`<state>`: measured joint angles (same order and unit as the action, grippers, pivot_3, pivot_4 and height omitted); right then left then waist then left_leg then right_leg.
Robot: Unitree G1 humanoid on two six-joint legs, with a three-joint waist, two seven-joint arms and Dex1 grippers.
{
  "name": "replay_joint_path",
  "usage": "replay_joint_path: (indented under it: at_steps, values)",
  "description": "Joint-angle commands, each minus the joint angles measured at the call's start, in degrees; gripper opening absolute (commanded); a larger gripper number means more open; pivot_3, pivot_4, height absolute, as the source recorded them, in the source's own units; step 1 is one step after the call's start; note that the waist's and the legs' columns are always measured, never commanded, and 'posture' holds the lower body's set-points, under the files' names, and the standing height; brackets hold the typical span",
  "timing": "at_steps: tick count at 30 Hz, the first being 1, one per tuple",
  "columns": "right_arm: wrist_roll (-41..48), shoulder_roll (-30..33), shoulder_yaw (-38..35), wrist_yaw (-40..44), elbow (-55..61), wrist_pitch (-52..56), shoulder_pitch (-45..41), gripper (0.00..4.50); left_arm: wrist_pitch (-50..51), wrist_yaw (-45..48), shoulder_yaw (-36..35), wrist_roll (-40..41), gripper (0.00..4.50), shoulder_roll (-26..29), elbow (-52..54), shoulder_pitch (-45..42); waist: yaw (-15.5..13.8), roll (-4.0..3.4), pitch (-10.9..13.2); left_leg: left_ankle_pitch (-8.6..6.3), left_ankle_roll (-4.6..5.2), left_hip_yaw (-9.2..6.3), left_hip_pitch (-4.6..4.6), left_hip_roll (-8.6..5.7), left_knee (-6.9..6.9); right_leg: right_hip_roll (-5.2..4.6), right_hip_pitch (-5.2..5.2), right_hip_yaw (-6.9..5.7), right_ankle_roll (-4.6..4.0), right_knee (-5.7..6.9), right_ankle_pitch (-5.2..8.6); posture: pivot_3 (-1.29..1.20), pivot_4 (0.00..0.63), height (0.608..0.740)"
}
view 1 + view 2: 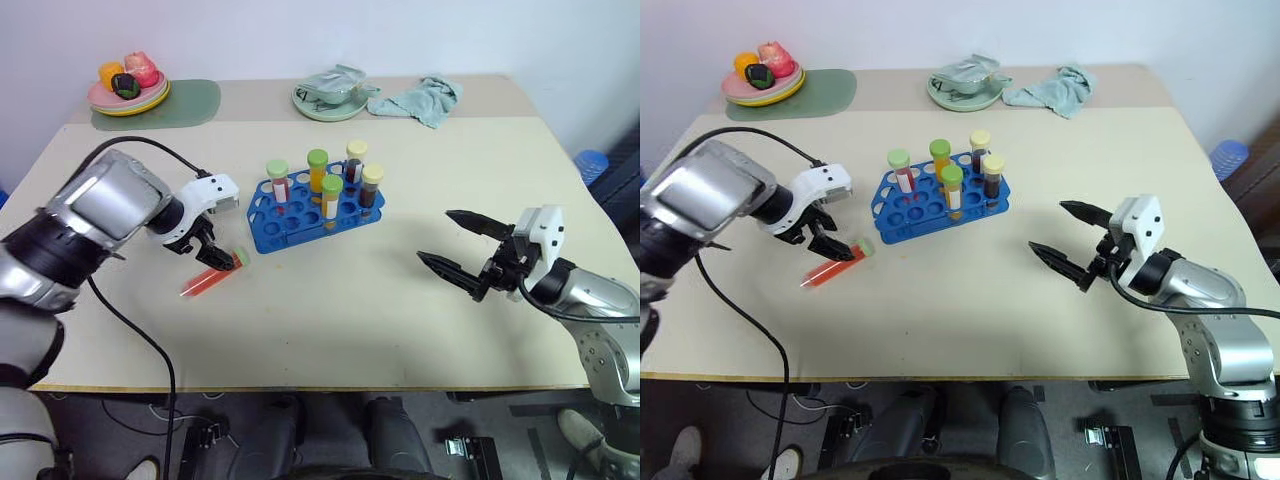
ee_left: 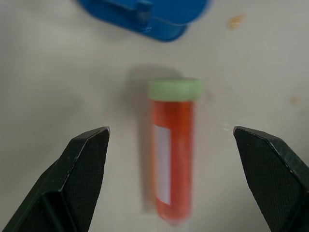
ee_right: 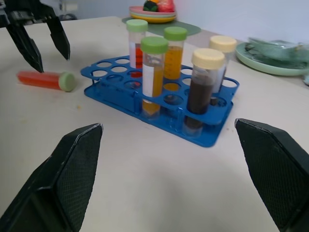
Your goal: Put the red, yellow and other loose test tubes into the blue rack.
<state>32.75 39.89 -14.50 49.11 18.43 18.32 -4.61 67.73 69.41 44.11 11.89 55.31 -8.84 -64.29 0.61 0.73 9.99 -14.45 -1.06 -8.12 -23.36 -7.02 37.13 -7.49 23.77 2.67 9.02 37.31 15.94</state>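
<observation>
My left end effector (image 1: 212,252), fingers spread, straddles the red-liquid plastic tube (image 2: 173,159) at the blue rack's (image 1: 290,228) eight o'clock; off-centre closing could roll it.

Rack (image 1: 312,205) stood mid-surface (image 1: 330,320), five tubes (image 1: 331,200) upright in it. One loose tube (image 1: 210,279) lay flat left of rack, under left end effector (image 1: 214,254). Right end effector (image 1: 452,245) hung well right. Plates (image 1: 130,98) and cloth (image 1: 425,98) sat behind.

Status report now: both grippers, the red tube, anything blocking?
Left gripper open, poised over red tube lying on table. Right gripper open, empty. Blue rack holds five tubes upright. Nothing in the way.
</observation>
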Motion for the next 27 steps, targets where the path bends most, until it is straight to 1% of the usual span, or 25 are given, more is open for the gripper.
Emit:
replay_joint_path:
  at_steps: [1,7,10,11,27]
  values:
    - [0.51,-0.30,-2.39,-0.79,3.10,-1.39,1.06,4.50,-0.13,1.54,0.90,-3.20,4.20,-1.01,-1.78,-2.45,0.17,0.00,0.00,0.00,0.00,0.00,0.00,0.00,0.00,0.00,0.00,0.00,0.00,0.00,0.00,0.00,0.150,0.740]
    - [0.49,-0.61,-2.98,-1.51,4.20,-1.65,2.78,4.50,2.10,1.54,2.09,-4.92,4.20,-2.95,-1.17,-1.22,0.19,0.00,0.00,0.00,0.00,-0.02,0.00,0.01,0.01,0.01,0.01,0.00,0.00,0.02,0.00,0.00,0.150,0.740]
    - [0.49,-0.73,-2.91,-1.65,4.19,-1.64,2.79,4.50,2.56,1.42,2.43,-5.62,3.38,-3.06,-0.46,-0.11,0.24,0.00,0.00,0.00,0.00,-0.01,0.00,0.01,0.01,0.01,0.01,0.00,0.01,0.02,0.00,0.00,0.150,0.740]
    - [0.47,-0.75,-2.88,-1.63,4.11,-1.65,2.72,4.50,2.61,1.33,2.40,-5.81,2.93,-3.06,-0.29,0.20,0.26,0.00,0.00,0.00,0.00,-0.01,0.00,0.01,0.01,0.01,0.02,0.00,0.00,0.02,0.00,0.00,0.150,0.740]
    - [0.16,-1.24,-1.33,-1.06,2.84,-1.63,1.36,4.50,6.67,-3.02,1.48,-6.88,2.93,-4.61,3.11,4.22,0.12,0.00,-0.01,0.00,0.00,-0.02,0.00,0.00,0.03,-0.01,0.01,0.01,0.01,0.03,0.00,0.00,0.150,0.740]
